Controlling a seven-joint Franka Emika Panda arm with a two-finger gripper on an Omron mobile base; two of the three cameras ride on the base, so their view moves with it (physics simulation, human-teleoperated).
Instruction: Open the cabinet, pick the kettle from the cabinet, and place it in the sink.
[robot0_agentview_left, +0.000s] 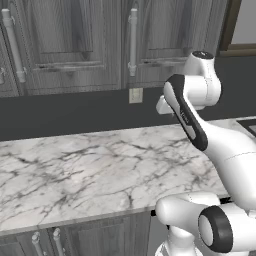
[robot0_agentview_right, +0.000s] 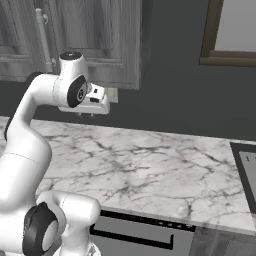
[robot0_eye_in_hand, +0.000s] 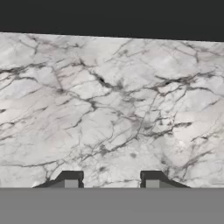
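Counter (robot0_agentview_left: 75, 170): runs across the foreground, backsplash wall (robot0_agentview_left: 60, 112) rising right behind it
Cabinet (robot0_agentview_left: 165, 40): hangs on that wall above the counter, door shut, its bar handle (robot0_agentview_left: 133, 42) standing upright on the door's left side
Neighbouring cabinet (robot0_agentview_left: 60, 45): just left of it, at the same height
Outlet (robot0_agentview_left: 135, 95): on the wall, just below the cabinet
Gripper (robot0_eye_in_hand: 112, 180): above the counter, pointing down at it, in front of the wall
Window frame (robot0_agentview_right: 227, 32): on the wall, right of the cabinet
Low cabinets (robot0_agentview_left: 45, 242): under the counter's front edge
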